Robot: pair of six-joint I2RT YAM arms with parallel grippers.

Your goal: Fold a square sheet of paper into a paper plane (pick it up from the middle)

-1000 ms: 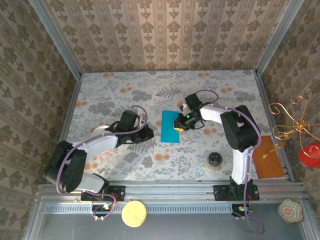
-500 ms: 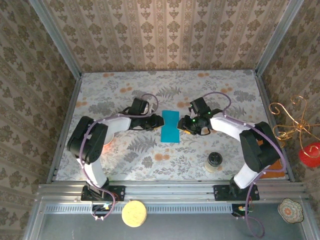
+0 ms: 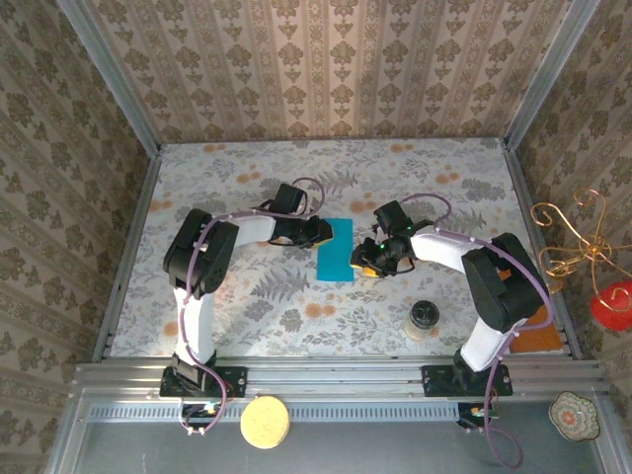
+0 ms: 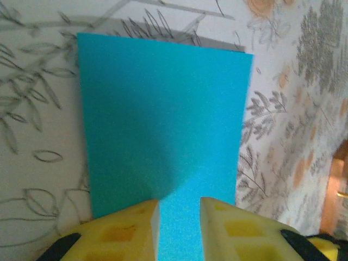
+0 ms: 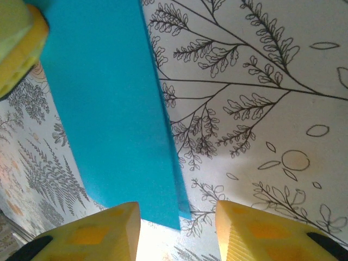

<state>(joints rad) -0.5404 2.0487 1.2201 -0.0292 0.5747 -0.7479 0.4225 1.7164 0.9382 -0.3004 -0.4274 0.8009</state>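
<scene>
The square sheet of paper [image 3: 336, 249] lies flat on the flowered table as a teal-blue rectangle, folded in half. In the right wrist view the paper [image 5: 103, 109] shows two layers along its near corner. My left gripper [image 3: 324, 233] is at the paper's upper left edge. In the left wrist view this gripper [image 4: 179, 217] is open by a narrow gap, its yellow fingertips over the paper [image 4: 163, 119]. My right gripper [image 3: 363, 259] is at the lower right edge. In its own view the right gripper [image 5: 178, 217] is open wider, with the paper's corner between the fingers. No paper plane shape shows.
A small round jar [image 3: 425, 318] stands near the right arm's base. An orange-brown sheet [image 3: 541, 334] lies at the right edge of the table. A yellow disc [image 3: 265, 422] rests on the front rail. Patterned walls close in the back and sides.
The left arm has swung right and brought its gripper to the paper's left edge. The right gripper has come off the paper to its right edge. Both jaws have opened.
</scene>
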